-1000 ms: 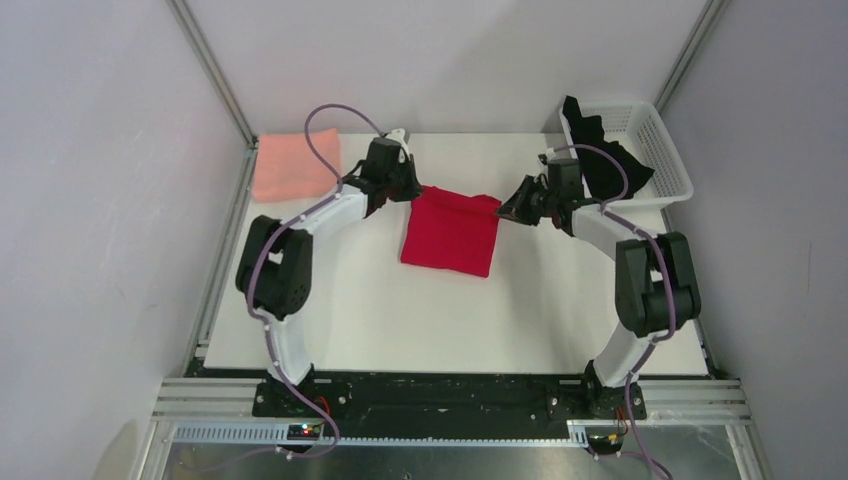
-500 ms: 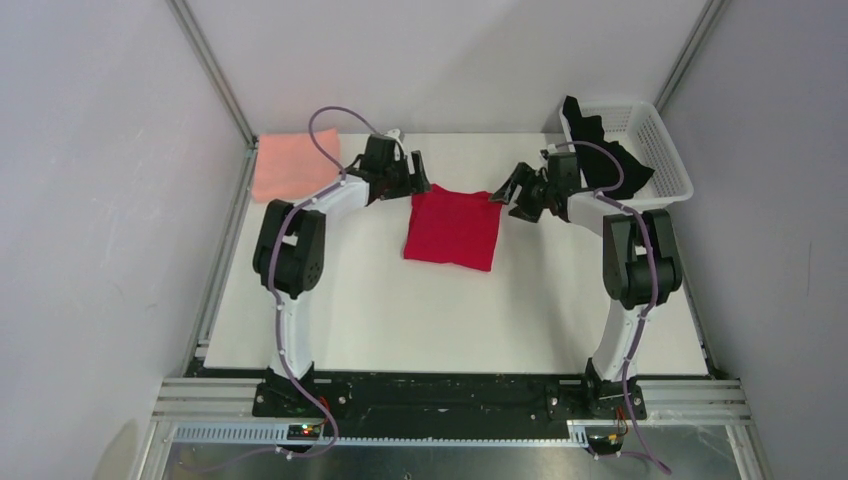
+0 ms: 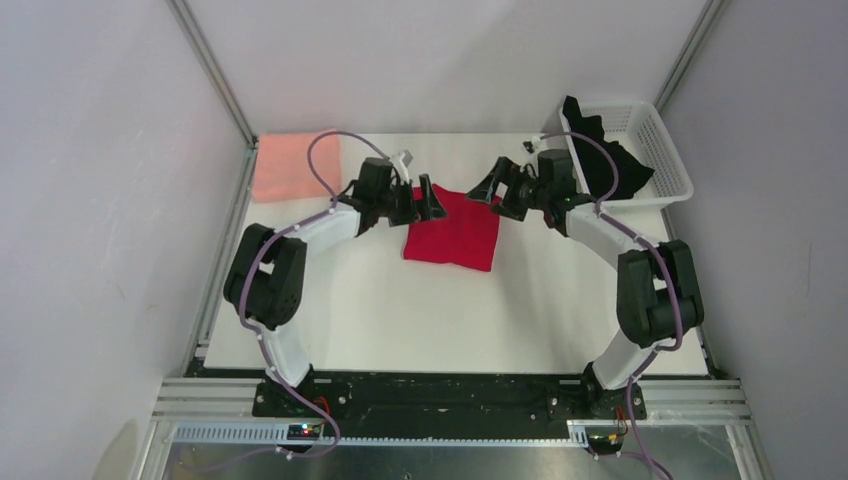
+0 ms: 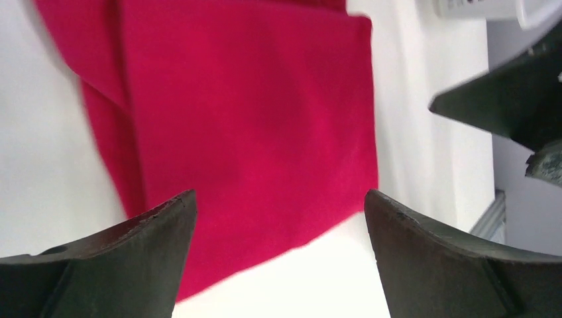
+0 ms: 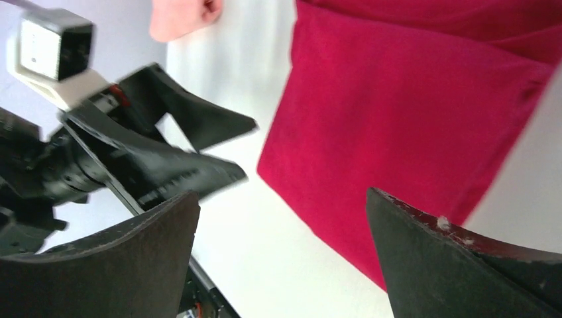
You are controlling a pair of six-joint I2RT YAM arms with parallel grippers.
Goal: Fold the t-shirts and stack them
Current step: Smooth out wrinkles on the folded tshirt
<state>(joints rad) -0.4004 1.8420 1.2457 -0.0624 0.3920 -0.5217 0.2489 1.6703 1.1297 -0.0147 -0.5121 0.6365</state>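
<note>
Nearest, on the white table [image 3: 400, 320]: a bright red t-shirt [image 3: 452, 235], already down to a small rectangle, lying slightly skewed at mid-table, with layered folds showing along one side in the wrist views.

At its far edge, both hands spread wide and pinching nothing. Left gripper [image 4: 278, 199] at the far left corner, right gripper [image 5: 283, 193] at the far right corner, facing each other and apart. Touching the cloth or just above it: cannot tell.

Probably time to take the rectangle up for stacking.
- Lower both hands together.
- Slide the lower finger under every layer, not just the top one, or expect the fold to fall open.
- Close on the two corners at the same moment and at matching depth.
- Lift level, keeping the cloth lightly taut without pulling outward.

Farther off, at the far left corner: salmon-pink t-shirt [image 3: 292, 168], folded flat and likely the base of the stack. Set the red one square on it.

Farthest right: black t-shirt [image 3: 600, 160], not yet folded, draped over the rim of a white mesh basket [image 3: 668, 150].
</note>
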